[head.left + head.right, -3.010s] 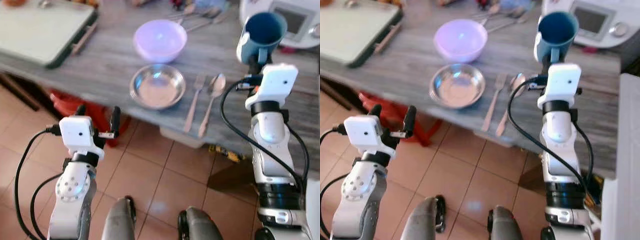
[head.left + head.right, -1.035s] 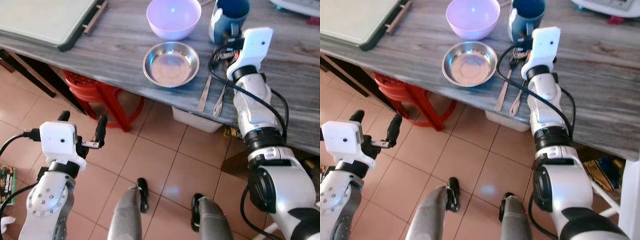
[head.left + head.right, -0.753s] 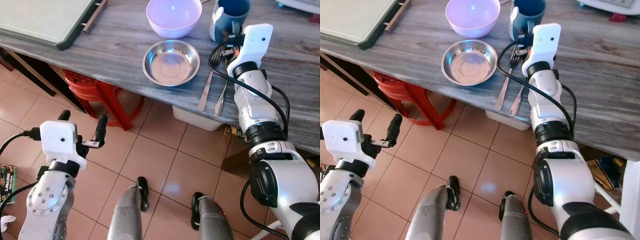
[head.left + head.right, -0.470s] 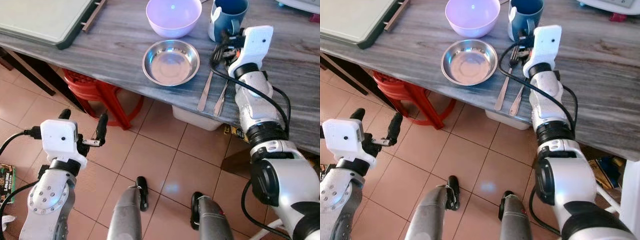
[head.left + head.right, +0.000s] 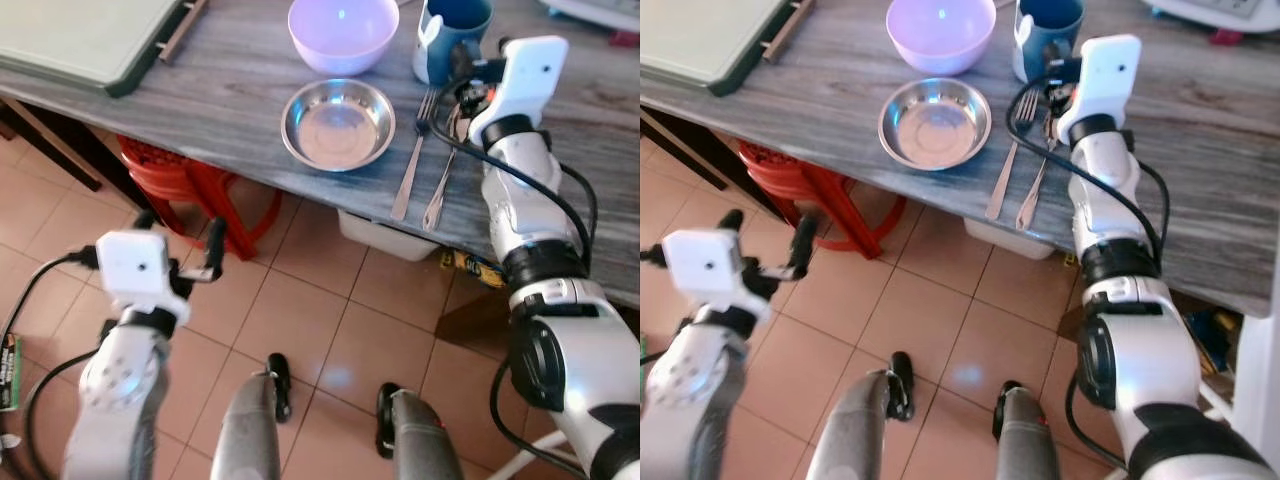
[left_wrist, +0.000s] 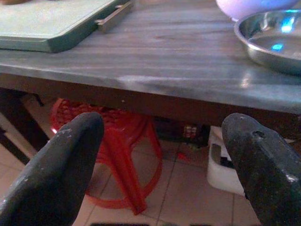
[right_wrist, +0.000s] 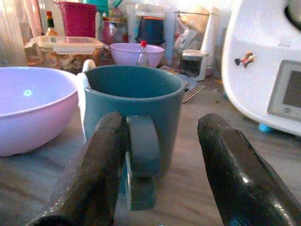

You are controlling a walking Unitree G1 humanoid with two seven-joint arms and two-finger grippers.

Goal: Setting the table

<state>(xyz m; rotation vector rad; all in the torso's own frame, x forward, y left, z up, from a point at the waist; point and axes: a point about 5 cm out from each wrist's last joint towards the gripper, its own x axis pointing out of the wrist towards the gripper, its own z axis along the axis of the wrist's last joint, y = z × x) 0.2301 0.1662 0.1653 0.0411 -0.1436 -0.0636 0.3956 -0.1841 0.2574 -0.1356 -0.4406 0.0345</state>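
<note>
A teal mug (image 5: pixel 452 35) stands upright on the grey wooden table (image 5: pixel 230 90), right of a purple bowl (image 5: pixel 342 32). In front of them lie a steel bowl (image 5: pixel 337 123), a fork (image 5: pixel 410 165) and a spoon (image 5: pixel 440 185). My right gripper (image 7: pixel 162 122) is open just in front of the mug (image 7: pixel 134 108), its fingers either side of the mug's handle (image 7: pixel 141 160), which sits close against one finger. My left gripper (image 5: pixel 180 228) hangs open and holds nothing, in front of the table's front edge (image 6: pixel 155 87) over the tiled floor.
A green-rimmed board (image 5: pixel 80 40) lies at the table's far left. A red stool (image 5: pixel 170 175) and a white box (image 5: pixel 385 235) stand under the table. A white appliance (image 7: pixel 268 70) is right of the mug, and jars and a second bowl (image 7: pixel 136 52) stand behind it.
The mug, held in the air by my right gripper three seconds ago, now stands on the table beside the purple bowl. The right gripper has let go. The camera has shifted.
</note>
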